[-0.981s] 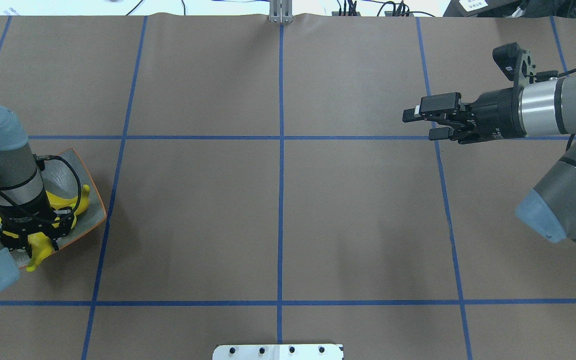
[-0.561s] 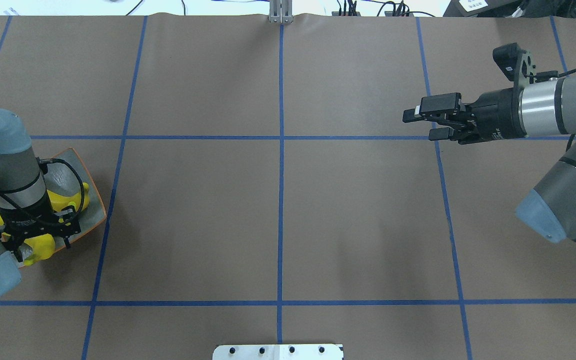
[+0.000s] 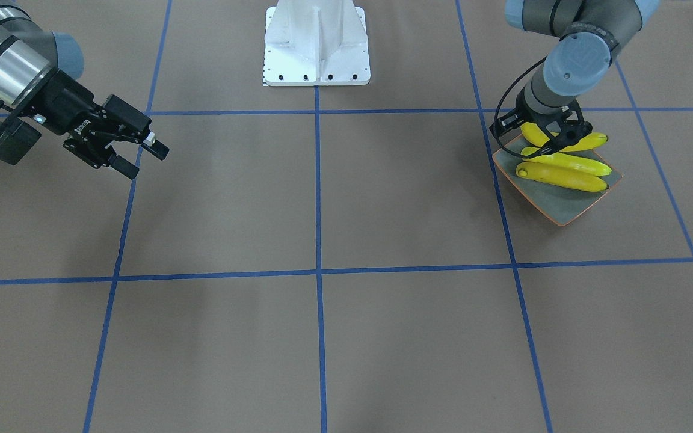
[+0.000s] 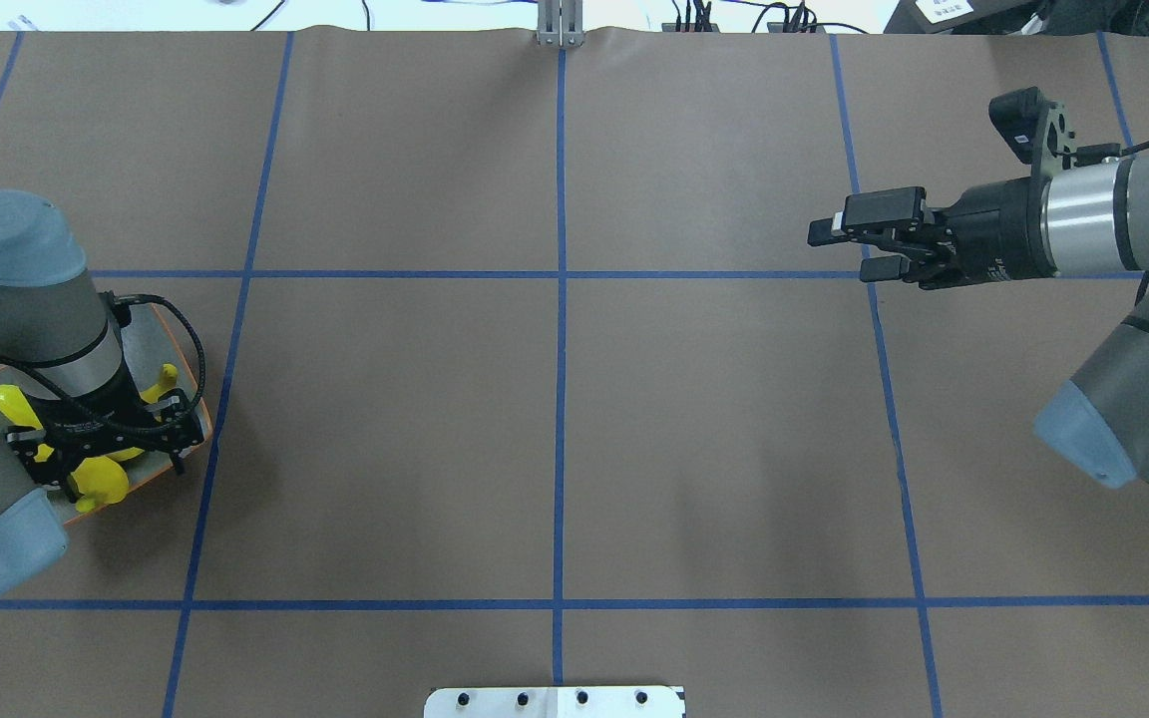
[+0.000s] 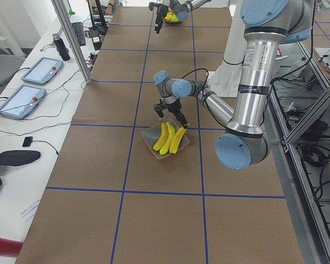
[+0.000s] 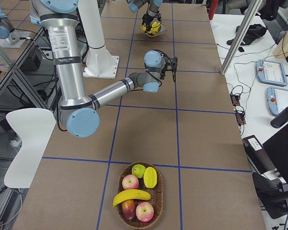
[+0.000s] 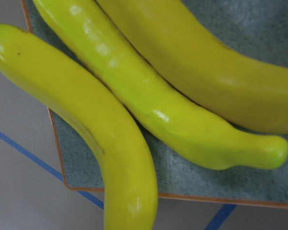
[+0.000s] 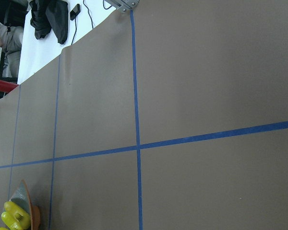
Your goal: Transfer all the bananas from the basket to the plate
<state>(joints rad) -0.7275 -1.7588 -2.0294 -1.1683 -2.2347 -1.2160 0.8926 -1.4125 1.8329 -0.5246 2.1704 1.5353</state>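
Observation:
Three yellow bananas (image 3: 563, 177) lie side by side on the grey-green, orange-rimmed plate (image 3: 563, 207) at the table's left end. My left gripper (image 3: 554, 139) hangs low over the banana nearest my base, fingers spread and open. The left wrist view shows the bananas (image 7: 149, 100) resting on the plate (image 7: 259, 76). One more banana (image 6: 131, 196) lies in the wicker basket (image 6: 156, 213) at the table's right end. My right gripper (image 4: 839, 251) hovers open and empty over bare table, far from both.
The basket also holds apples (image 6: 130, 182) and other fruit. The robot's white base (image 3: 316, 45) stands at the middle of its side of the table. Blue tape lines grid the brown table cover (image 4: 555, 429). Tablets and cables lie on the side benches.
My left wrist has shifted a little to the right over the plate, and the banana end that stuck out past the near rim now lies further in. The right arm has barely moved.

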